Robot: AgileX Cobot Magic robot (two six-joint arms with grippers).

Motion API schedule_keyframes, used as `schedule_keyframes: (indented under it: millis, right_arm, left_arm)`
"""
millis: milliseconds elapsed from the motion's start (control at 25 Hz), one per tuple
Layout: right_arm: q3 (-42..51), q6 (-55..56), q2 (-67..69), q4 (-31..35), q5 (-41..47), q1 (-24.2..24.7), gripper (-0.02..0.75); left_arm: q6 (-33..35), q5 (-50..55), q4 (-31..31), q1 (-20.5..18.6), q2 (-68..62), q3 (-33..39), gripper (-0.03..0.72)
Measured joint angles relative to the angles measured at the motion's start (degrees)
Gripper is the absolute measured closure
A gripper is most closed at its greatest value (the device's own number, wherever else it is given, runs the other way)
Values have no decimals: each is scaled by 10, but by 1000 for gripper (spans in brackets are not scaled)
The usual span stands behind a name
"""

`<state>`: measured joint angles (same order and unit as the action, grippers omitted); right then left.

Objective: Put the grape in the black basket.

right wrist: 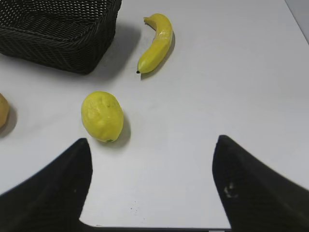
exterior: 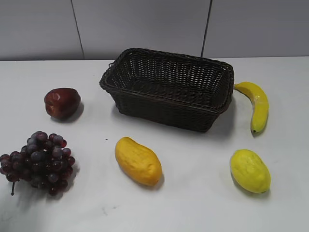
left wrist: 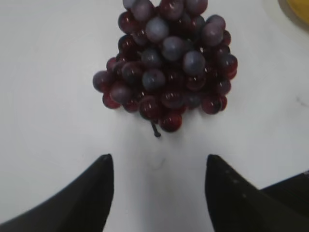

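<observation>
The grape is a dark purple-red bunch lying on the white table at the front left. In the left wrist view the grape fills the upper middle, its short stem pointing toward my left gripper, which is open, empty and hovering just short of the bunch. The black basket stands at the back centre and looks empty; its corner shows in the right wrist view. My right gripper is open and empty above bare table at the front right. Neither gripper shows in the exterior view.
A dark red apple lies behind the grape. An orange-yellow mango lies front centre. A yellow lemon-like fruit lies front right. A banana lies right of the basket.
</observation>
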<state>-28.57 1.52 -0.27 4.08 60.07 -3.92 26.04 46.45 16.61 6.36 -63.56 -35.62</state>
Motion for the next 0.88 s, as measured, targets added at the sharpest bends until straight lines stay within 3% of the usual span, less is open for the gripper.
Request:
schedule_keyframes:
  millis: [400, 880]
  right_arm:
    - [0, 0, 0, 0, 0, 0, 148]
    - [0, 0, 0, 0, 0, 0, 148]
  left_arm:
    - [58, -15, 12, 3, -197, -104, 124]
    - [78, -18, 19, 27, -325, -121, 150]
